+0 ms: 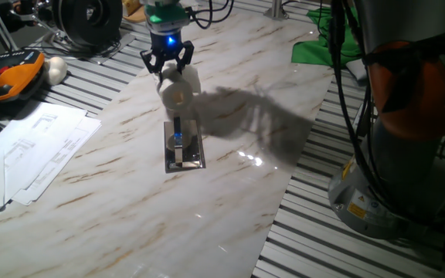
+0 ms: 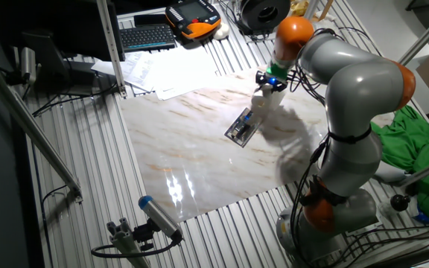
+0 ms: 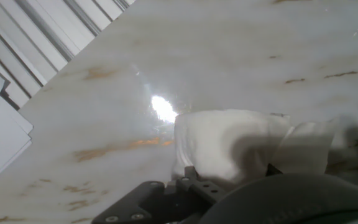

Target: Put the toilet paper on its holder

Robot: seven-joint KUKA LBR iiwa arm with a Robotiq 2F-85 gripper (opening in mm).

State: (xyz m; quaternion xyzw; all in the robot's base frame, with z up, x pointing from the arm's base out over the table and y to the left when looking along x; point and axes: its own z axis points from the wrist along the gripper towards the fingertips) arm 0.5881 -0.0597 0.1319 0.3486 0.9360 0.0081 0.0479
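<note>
My gripper (image 1: 169, 68) is shut on the toilet paper (image 1: 177, 89), a white roll with its hollow core facing the camera, held above the marble table. The holder (image 1: 182, 147), a dark flat plate with a shiny middle and a short upright peg, lies on the table just below and in front of the roll. In the other fixed view the gripper (image 2: 269, 84) holds the roll (image 2: 263, 102) up and to the right of the holder (image 2: 240, 128). The hand view shows the roll (image 3: 229, 146) and its loose tail sheet close up; the holder is out of that view.
White paper sheets (image 1: 33, 147) lie at the table's left edge. An orange and black pendant (image 1: 6, 77) and a white ball-like object (image 1: 56, 69) sit at the back left. Green cloth (image 1: 324, 42) lies at the back right. The arm's base (image 1: 408, 154) stands at the right.
</note>
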